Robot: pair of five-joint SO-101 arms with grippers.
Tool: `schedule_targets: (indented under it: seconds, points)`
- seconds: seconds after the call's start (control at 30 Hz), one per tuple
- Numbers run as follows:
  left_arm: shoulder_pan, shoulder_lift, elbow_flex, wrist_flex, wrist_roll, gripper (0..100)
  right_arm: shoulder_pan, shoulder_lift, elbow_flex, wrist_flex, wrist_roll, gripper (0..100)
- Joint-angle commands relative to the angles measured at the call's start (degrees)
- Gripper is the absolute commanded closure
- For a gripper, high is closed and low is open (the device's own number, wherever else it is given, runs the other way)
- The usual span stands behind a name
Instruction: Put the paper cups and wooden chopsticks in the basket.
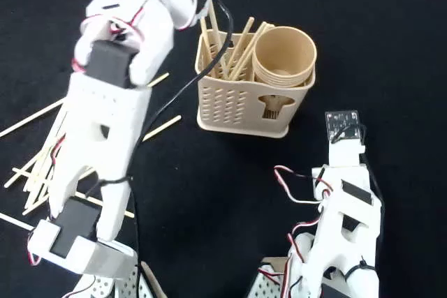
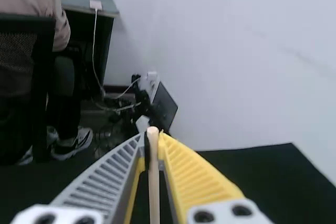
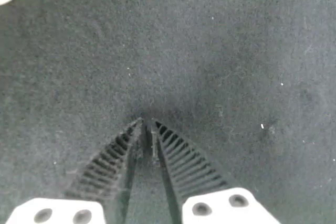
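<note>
High view first: the basket (image 1: pixel 241 106) stands a little toward 12 o'clock from the middle of the black table (image 1: pixel 391 68), and the paper cups (image 1: pixel 285 57) already sit nested in its compartment on the 3 o'clock side, so that half of the job looks done. Several wooden chopsticks (image 1: pixel 241 50) lean in the compartment on the 9 o'clock side. What is left, by my reckoning, is the loose pile of chopsticks (image 1: pixel 35 165) lying out at 8 to 9 o'clock, partly hidden under the left arm (image 1: pixel 119 95), with one stray stick (image 1: pixel 162 128) between the pile and the basket. From its wrist camera, the left gripper (image 2: pixel 152 142) is clamped on a single chopstick (image 2: pixel 153 182), which runs up between the grey and yellow jaws and pokes just past their tips (the camera looks off at the wall, so where the stick hangs over the basket I cannot tell). The right arm (image 1: pixel 346 207) lies low at 5 o'clock, and the right gripper (image 3: pixel 147 128) has its jaws together on nothing, just above bare cloth.
</note>
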Motion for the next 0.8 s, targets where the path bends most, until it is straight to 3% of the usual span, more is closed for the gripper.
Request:
schedule_targets:
  seconds: [0.0,0.27,0.57,0.77]
  points:
    - [-1.89,-1.93,9.19,-4.75,-0.53,97,0.35,-1.19,-0.48,-1.23,-0.62,98.0]
    - [-1.54,-8.88,23.16,-6.42,-1.49,97,0.35,-1.19,-0.57,-1.23,-0.62,97.9]
    - [2.07,-28.4,57.98,-26.46,-11.78,97,0.35,-1.19,-0.57,-1.23,-0.62,97.9]
    - [4.79,-32.35,63.43,-26.02,-13.71,84,0.35,-1.19,-0.57,-1.23,-0.62,97.9]
